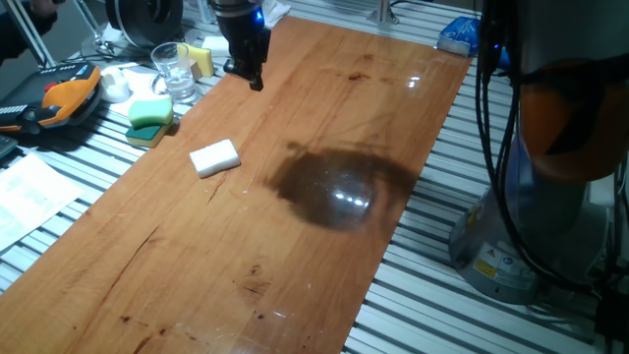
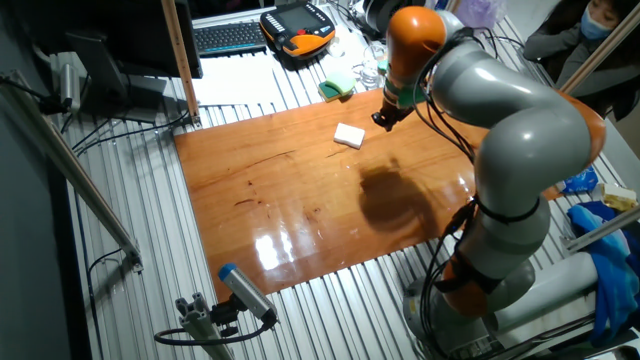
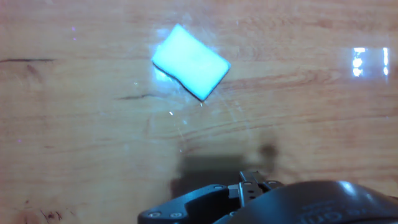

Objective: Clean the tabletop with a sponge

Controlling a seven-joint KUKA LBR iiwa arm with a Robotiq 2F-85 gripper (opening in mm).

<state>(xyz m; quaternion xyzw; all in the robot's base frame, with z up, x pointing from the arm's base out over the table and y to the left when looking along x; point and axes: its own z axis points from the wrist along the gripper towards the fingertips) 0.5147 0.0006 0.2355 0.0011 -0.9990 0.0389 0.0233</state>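
Note:
The white sponge [image 1: 214,157] [image 2: 348,135] [image 3: 191,61] lies flat on the reddish-brown tabletop [image 1: 295,256] [image 2: 270,190] [image 3: 87,124], near its long edge. My gripper [image 1: 254,79] [image 2: 380,121] hangs above the board, a short way from the sponge and apart from it. Its fingers look pressed together with nothing between them. In the hand view only the dark hand body shows at the bottom, and the sponge sits ahead of it, upper centre.
A green-topped yellow sponge [image 1: 150,120] [image 2: 337,87], a glass [image 1: 177,71] and a pale yellow sponge [image 1: 200,61] sit on the ribbed metal surface beside the board. An orange pendant [image 1: 64,98] lies further left. The arm's base [image 1: 550,197] stands at the right. A dark shadow [image 1: 339,187] lies mid-board.

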